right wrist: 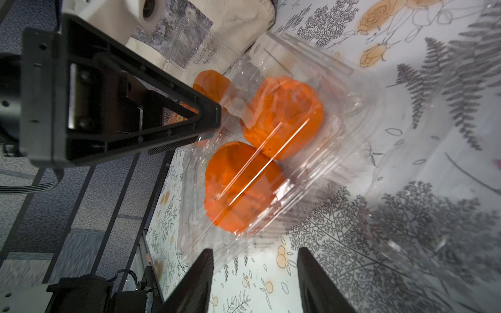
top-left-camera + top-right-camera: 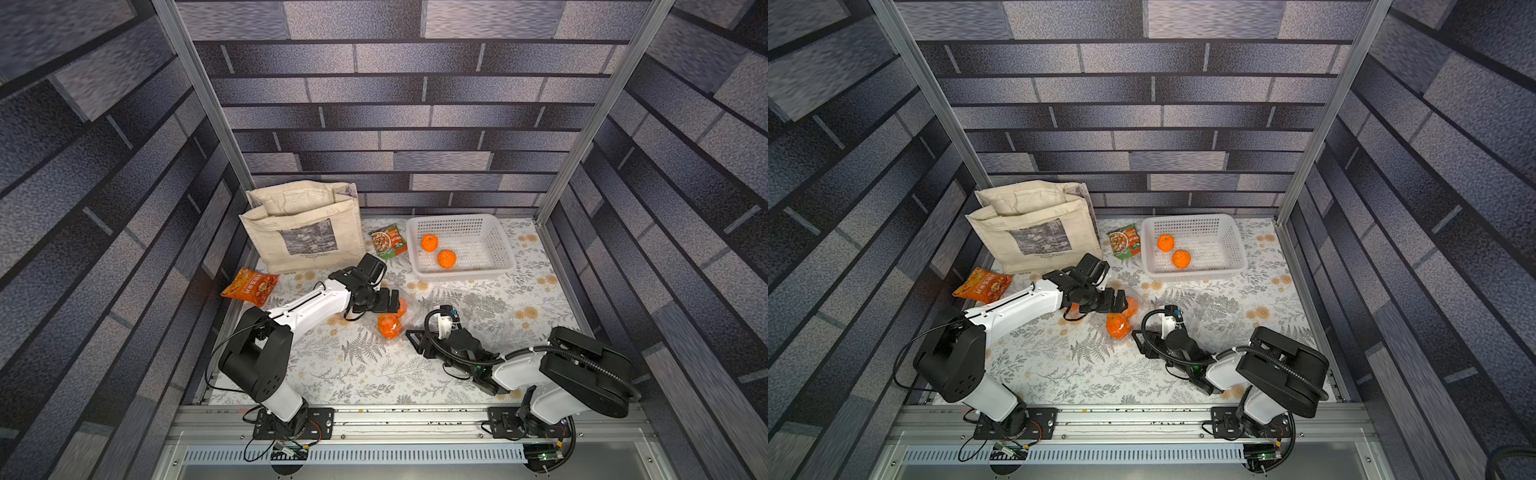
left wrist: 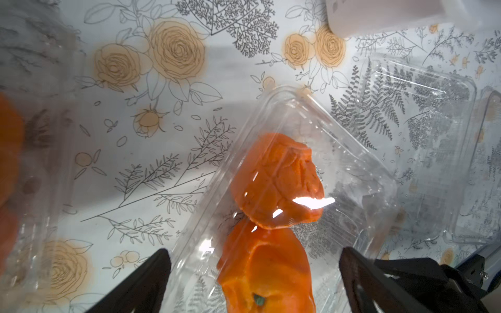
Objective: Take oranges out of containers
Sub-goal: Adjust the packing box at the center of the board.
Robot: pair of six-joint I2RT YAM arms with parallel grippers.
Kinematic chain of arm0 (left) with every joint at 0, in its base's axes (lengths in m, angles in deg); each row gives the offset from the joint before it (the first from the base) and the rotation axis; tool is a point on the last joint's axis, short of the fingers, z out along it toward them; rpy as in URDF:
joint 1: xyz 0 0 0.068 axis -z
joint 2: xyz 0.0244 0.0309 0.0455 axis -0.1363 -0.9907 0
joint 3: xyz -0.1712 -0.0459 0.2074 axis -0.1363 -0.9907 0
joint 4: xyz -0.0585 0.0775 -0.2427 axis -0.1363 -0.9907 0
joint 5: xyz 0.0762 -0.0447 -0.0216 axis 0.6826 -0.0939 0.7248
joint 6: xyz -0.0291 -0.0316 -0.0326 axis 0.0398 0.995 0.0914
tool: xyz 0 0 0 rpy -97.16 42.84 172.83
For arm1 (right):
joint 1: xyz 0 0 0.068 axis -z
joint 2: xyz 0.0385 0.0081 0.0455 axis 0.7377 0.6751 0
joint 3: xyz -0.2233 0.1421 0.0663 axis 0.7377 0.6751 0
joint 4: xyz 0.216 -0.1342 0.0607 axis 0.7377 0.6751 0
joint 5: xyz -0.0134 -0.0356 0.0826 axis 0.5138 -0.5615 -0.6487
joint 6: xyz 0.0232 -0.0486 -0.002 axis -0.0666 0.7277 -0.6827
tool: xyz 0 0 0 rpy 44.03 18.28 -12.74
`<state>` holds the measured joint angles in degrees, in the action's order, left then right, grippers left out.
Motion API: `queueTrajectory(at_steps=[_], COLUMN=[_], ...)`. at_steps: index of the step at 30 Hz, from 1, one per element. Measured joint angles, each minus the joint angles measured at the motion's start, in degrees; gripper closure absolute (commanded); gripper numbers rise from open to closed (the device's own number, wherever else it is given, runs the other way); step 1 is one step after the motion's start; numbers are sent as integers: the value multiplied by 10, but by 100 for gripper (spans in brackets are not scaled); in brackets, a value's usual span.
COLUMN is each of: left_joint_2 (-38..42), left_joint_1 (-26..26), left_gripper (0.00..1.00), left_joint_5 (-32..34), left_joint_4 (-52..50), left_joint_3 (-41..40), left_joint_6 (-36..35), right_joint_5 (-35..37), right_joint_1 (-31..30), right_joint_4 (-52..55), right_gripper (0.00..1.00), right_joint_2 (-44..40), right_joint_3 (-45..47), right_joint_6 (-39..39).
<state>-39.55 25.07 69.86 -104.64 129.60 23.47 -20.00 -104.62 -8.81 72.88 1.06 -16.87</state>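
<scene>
Wide-open left gripper (image 3: 254, 260) hangs over a clear container (image 3: 352, 168) low in the middle of the frame, two oranges (image 3: 276, 178) inside; it holds nothing. Right gripper (image 1: 254, 254), half open and empty, sits by its edge. That container looks shut, so opening it likely comes next.

Far orange (image 2: 402, 307) half hidden behind the left claw (image 2: 392, 302); blurred orange (image 3: 8, 162), perhaps boxed, cut by the wrist view's edge

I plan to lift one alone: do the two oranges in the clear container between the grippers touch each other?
Touching. Right wrist view: one orange presses against the other orange, no gap.
</scene>
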Motion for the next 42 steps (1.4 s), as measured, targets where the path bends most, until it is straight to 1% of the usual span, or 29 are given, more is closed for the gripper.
queueTrajectory(at_steps=[9, 17, 21, 24, 27, 29, 33, 42], left_joint_2=[11, 56, 71, 78, 78, 77, 67, 46], left_joint_1=[13, 23, 25, 25, 25, 25, 25, 25], left_gripper=[0, 0, 0, 0, 0, 0, 0, 0], left_joint_5=[1, 7, 10, 19, 23, 24, 25, 38], left_joint_4=[11, 7, 7, 7, 8, 8, 9, 13], left_joint_3=[-17, -45, -45, -45, -48, -50, -50, -52], left_joint_6=[21, 40, 44, 44, 44, 44, 44, 39], right_joint_5=[0, -3, -9, -15, -21, -24, -31, -31], right_joint_1=[2, 33, 44, 50, 51, 51, 51, 51], right_joint_4=[-19, -28, -64, -90, -121, -150, -190, -195], right_gripper=[48, 48, 48, 51, 51, 54, 55, 55], right_joint_2=[15, 25, 39, 60, 88, 111, 141, 142], right_joint_3=[0, -1, 11, 19, 20, 20, 20, 28], right_joint_6=[-2, -15, -18, -26, -33, -41, -54, -55])
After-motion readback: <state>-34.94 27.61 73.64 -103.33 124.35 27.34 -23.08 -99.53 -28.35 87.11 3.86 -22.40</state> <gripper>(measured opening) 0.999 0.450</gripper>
